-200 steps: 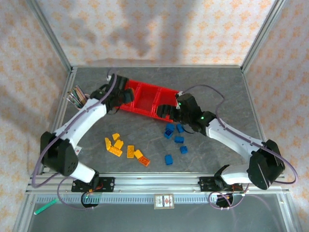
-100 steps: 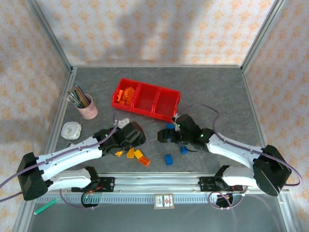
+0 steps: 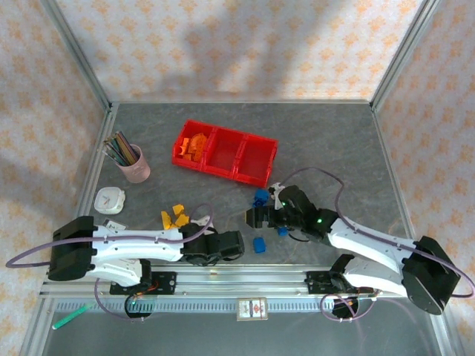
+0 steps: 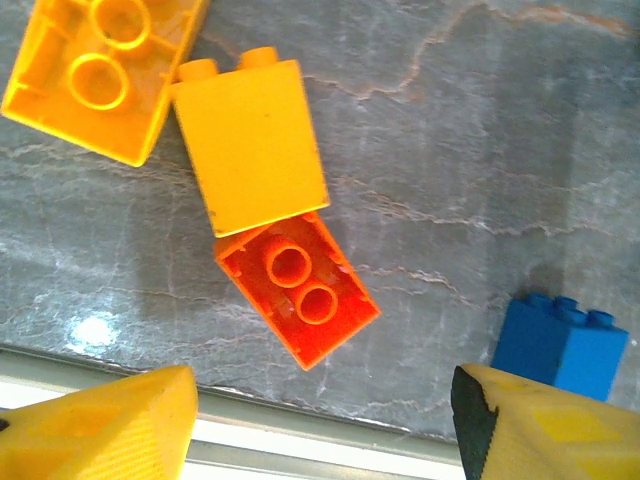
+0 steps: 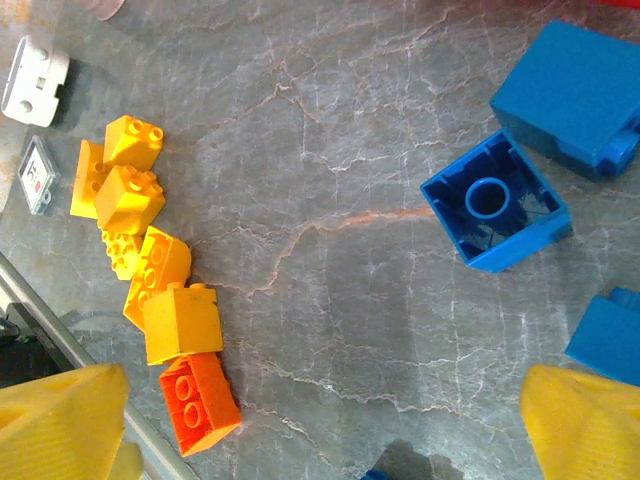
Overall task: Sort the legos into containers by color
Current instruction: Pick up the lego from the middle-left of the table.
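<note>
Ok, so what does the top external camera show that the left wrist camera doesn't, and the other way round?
Top external, not left wrist: the red containers with orange legos in the left-end bin, the pink cup of pens, both arms, and more blue legos. Left wrist, not top external: an orange brick touching a yellow brick, which the left arm covers from above. Both: one blue brick lying apart, and the grey table.

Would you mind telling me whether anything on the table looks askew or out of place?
Nothing looks damaged. The red tray sits at a slant to the table, one blue brick lies upside down showing its hollow underside, and an orange brick lies touching a yellow brick, colours still mixed.
</note>
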### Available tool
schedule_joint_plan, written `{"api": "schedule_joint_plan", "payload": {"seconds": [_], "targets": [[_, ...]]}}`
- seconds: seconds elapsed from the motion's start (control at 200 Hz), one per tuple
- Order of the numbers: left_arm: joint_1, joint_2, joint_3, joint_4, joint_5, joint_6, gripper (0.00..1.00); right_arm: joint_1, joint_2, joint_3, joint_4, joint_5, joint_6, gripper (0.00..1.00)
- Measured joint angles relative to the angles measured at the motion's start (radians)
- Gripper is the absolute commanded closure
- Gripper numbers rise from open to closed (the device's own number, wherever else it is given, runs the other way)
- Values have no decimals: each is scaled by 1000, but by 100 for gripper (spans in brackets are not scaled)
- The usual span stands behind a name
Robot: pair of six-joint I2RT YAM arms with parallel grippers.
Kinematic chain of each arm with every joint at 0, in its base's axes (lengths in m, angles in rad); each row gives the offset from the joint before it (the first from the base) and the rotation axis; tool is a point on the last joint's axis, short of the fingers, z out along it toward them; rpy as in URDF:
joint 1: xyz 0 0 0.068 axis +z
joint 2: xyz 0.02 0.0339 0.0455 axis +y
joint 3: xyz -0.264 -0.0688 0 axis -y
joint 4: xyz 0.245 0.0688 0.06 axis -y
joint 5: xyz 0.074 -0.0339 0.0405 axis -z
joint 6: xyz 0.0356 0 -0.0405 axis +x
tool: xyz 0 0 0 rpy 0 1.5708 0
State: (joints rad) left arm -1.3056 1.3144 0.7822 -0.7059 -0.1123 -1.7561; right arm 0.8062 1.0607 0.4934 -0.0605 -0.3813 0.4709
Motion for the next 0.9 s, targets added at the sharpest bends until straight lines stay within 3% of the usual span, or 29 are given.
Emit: {"api": "schedule_joint_plan", "payload": {"seconds": [0.355, 0.631, 0.901], "targets": [[23, 80, -58, 142, 0, -74, 30, -66, -69, -4, -30, 34, -16, 0], [116, 176, -14, 184, -8, 20, 41, -106, -69, -4, -41, 32, -46, 0], [134, 261, 57, 161, -8, 109, 51, -110, -67, -4, -52, 32, -50, 0]]}}
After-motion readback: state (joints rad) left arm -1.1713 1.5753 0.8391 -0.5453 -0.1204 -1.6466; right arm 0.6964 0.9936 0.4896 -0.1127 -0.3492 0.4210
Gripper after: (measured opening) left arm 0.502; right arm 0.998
